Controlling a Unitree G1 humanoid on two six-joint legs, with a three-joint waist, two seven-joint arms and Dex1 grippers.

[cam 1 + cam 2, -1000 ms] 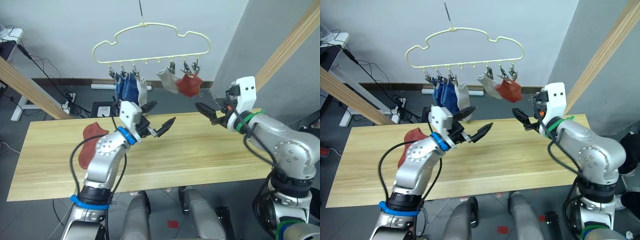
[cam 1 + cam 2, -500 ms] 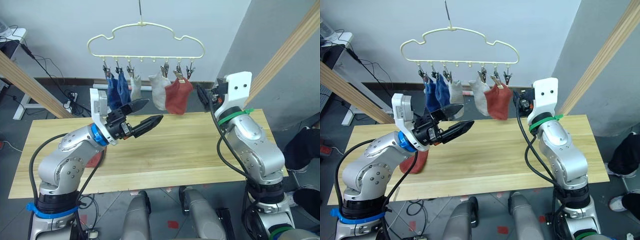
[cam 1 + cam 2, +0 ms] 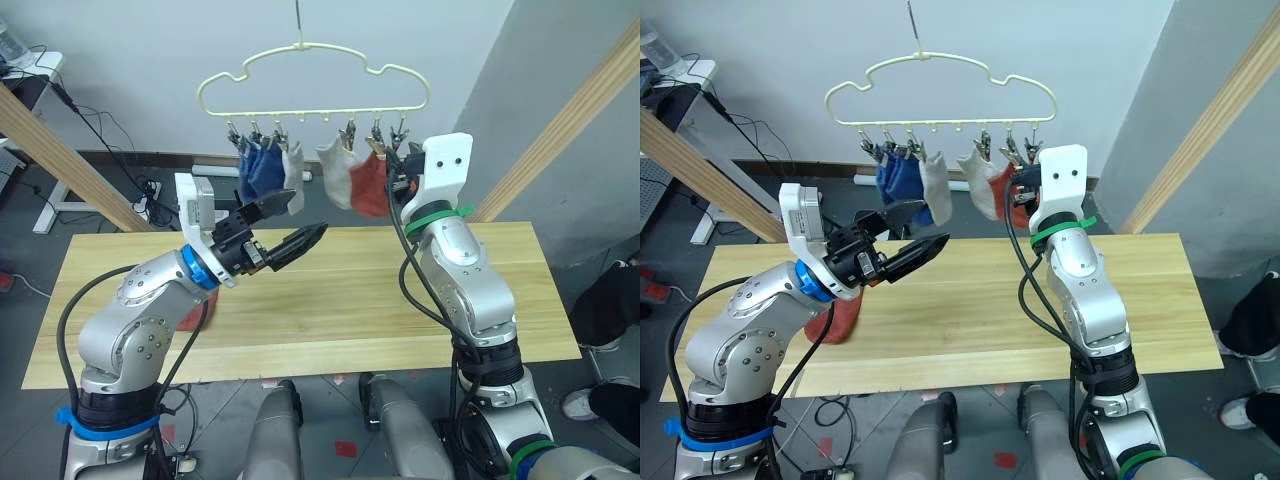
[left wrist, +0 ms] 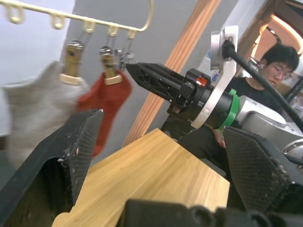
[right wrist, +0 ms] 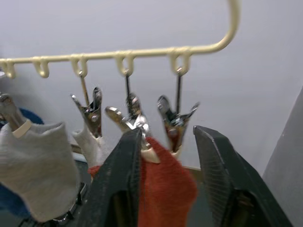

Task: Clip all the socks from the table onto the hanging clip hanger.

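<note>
Closing my right gripper [image 5: 163,175] by the clip hanger [image 5: 142,53] at upper frame; head view adds my parted left gripper [image 3: 290,222] and a table-bound rust-red sock [image 3: 840,318].

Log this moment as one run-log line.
hanger: five socks clipped | table: one rust-red sock left, beside left arm | left hand: open, empty, above table | right hand: closing, at hanger's end clip

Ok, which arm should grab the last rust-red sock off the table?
Left: the rust-red fabric sock lies beside that arm, left tool open; the right tool is up among the yellow wire hanger's clips.
</note>
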